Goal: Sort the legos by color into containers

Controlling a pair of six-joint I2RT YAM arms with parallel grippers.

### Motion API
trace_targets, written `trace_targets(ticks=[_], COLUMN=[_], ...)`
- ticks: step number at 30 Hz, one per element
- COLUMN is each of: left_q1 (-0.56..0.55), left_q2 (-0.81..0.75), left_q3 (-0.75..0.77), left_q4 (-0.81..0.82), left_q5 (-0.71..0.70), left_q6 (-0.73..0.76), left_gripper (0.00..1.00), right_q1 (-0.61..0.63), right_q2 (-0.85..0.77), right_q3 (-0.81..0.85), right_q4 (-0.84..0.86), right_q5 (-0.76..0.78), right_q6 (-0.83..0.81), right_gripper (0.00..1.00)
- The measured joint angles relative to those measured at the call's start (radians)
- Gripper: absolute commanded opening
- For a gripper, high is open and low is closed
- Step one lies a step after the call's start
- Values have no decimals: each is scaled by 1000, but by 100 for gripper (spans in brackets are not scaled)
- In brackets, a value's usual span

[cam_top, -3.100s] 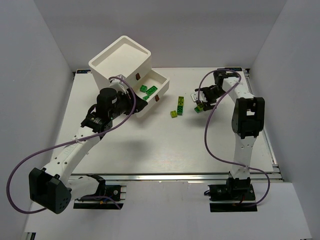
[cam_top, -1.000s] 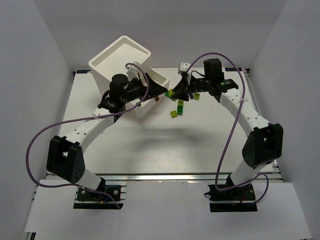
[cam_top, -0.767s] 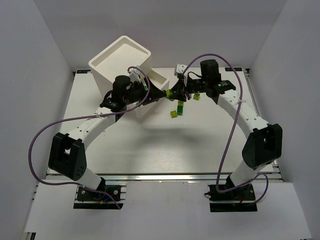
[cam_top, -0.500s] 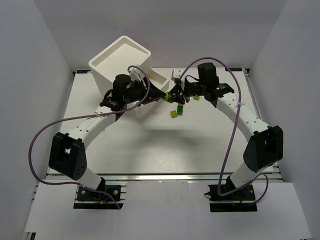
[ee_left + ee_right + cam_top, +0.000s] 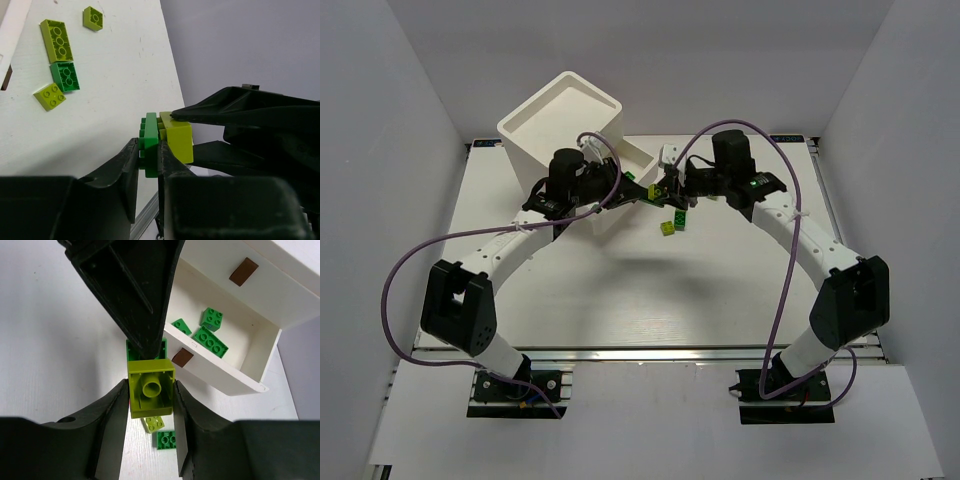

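Both arms stretched forward, angled inward; left pincer [image 5: 149, 145], right pincer [image 5: 151, 390] facing tip to tip, both clamped.

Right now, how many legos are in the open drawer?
3, all green: two legos by the drawer front, one further in. The left jaws may hide more.

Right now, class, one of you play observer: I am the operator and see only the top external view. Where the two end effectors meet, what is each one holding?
Observer: The left end effector pinches a green brick edge-on.
Operator: And the right?
Observer: The right end effector clamps a yellow-green brick pressed against that green one.
Operator: What is in the open drawer?
Observer: Three green bricks lie in the drawer.
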Motion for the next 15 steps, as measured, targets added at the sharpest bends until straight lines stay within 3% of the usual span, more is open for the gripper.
trace_targets(ticks=[2,8,15], left_q1=[-1,5,29], left_q2=[6,8,10], left_q3=[0,0,66], left_q4=[-2,-54,-211], left_q5=[-1,-21,-169], left_q6=[0,5,99], left_gripper=[0,0,0], right_q1=[1,2,-6], right_q2=[0,-9,-19], right_q3=[-2,-25,-69], right_q4=[13,58,101], right_q5=[3,30,129], right_q6=[2,19,39], right_gripper=[0,0,0])
